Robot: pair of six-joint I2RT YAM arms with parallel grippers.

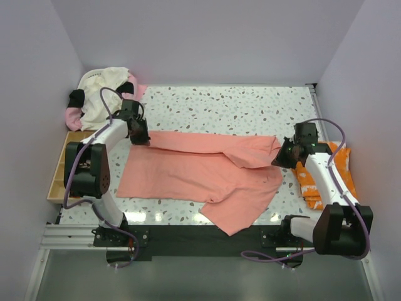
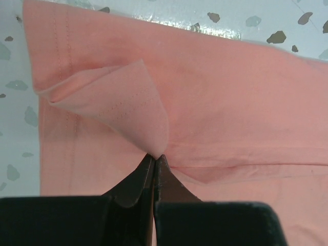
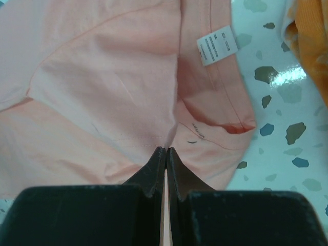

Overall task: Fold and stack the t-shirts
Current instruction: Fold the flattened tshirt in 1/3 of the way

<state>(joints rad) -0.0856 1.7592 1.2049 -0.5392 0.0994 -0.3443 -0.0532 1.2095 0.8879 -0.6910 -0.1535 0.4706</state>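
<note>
Though limp, smooth salmon-pink t-shirt (image 1: pixel 200 175)

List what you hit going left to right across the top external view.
wooden box → left gripper → salmon-pink t-shirt → right gripper → white-splotched orange t-shirt. Left out: the cream-and-pink clothes pile, which overlaps the box and the left gripper.

Both arms reach forward from their bases with elbows bent and wrists pitched downward. The left gripper (image 1: pixel 139 136) sits out to the left and the right gripper (image 1: pixel 280 158) out to the right, well apart. Each has its jaws pressed together, pinching an edge of the shirt (image 1: pixel 200 172).
</note>
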